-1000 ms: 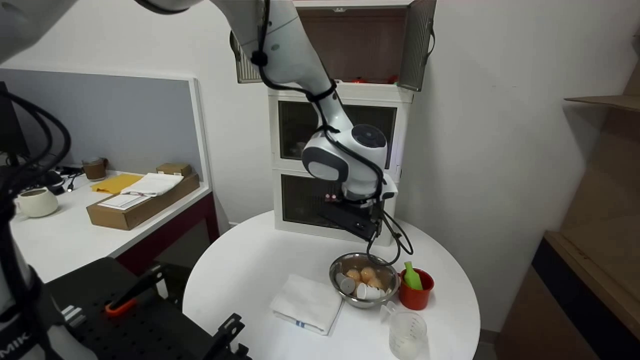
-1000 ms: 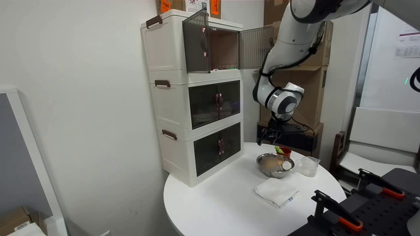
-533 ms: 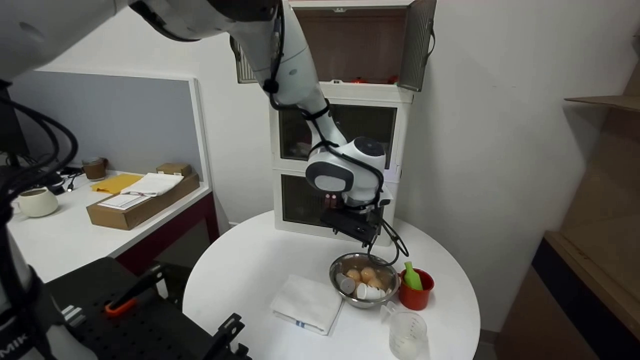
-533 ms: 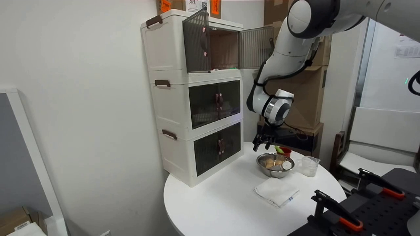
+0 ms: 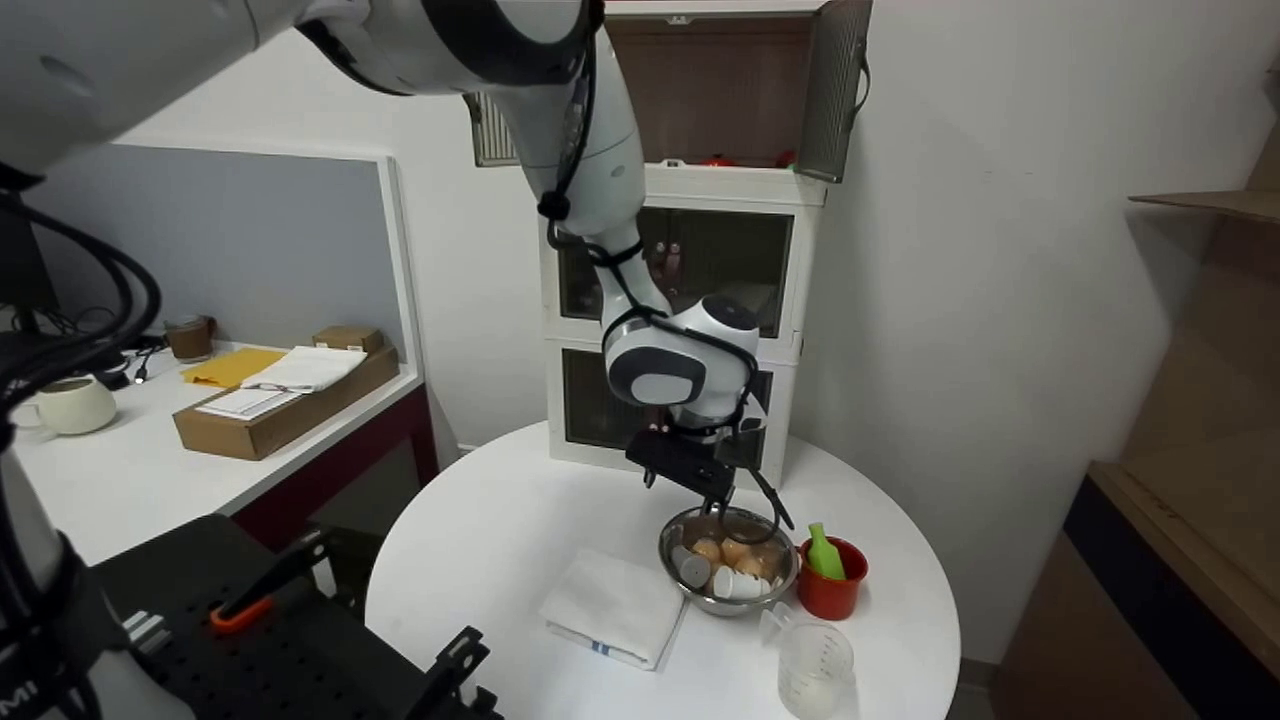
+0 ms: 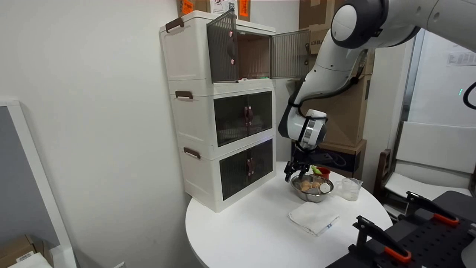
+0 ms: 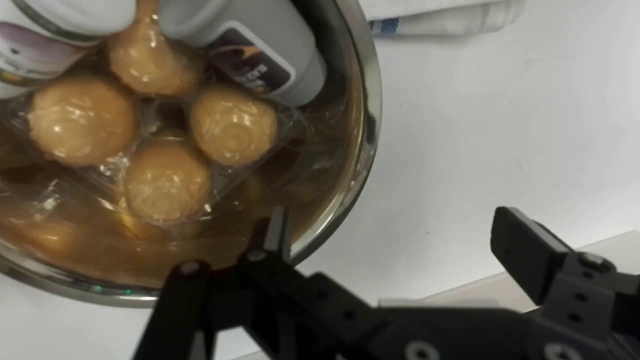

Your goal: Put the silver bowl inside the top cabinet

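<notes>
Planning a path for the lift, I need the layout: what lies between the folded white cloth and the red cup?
The silver bowl sits between the folded white cloth and the red cup, as both exterior views show.

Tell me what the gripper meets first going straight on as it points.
Likely the silver bowl, at its rim: in the wrist view the open gripper appears to straddle it, one of the fingers over the inside, the other over the white table. Depth is unclear.
</notes>
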Available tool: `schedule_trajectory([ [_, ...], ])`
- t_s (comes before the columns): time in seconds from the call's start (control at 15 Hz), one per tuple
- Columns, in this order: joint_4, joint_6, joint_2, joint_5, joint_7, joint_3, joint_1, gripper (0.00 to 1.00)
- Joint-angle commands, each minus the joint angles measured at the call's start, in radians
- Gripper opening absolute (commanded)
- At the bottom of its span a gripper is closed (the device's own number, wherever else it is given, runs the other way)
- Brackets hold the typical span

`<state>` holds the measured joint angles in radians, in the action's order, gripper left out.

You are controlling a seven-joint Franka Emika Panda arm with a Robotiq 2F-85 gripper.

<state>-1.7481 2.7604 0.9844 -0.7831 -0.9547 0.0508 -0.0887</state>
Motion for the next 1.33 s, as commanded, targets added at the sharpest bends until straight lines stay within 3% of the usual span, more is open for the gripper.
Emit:
schedule_trajectory([
  [0.0, 0.019, 0.032, 0.021, 0.151, 0.118, -0.062, -0.046, 1.0],
  [0.53, 0.0, 0.089, 0.051, 0.517, 0.286, -0.135, -0.122, 1.0],
  [0.93, -0.008, 0.109, 0.082, 0.689, 0.362, -0.15, -0.147, 1.0],
  [1.0, -0.009, 0.107, 0.085, 0.709, 0.372, -0.151, -0.15, 0.91],
  [1.07, -0.01, 0.107, 0.086, 0.726, 0.379, -0.153, -0.154, 0.74],
  [1.27, -0.009, 0.108, 0.092, 0.764, 0.396, -0.157, -0.167, 0.53],
])
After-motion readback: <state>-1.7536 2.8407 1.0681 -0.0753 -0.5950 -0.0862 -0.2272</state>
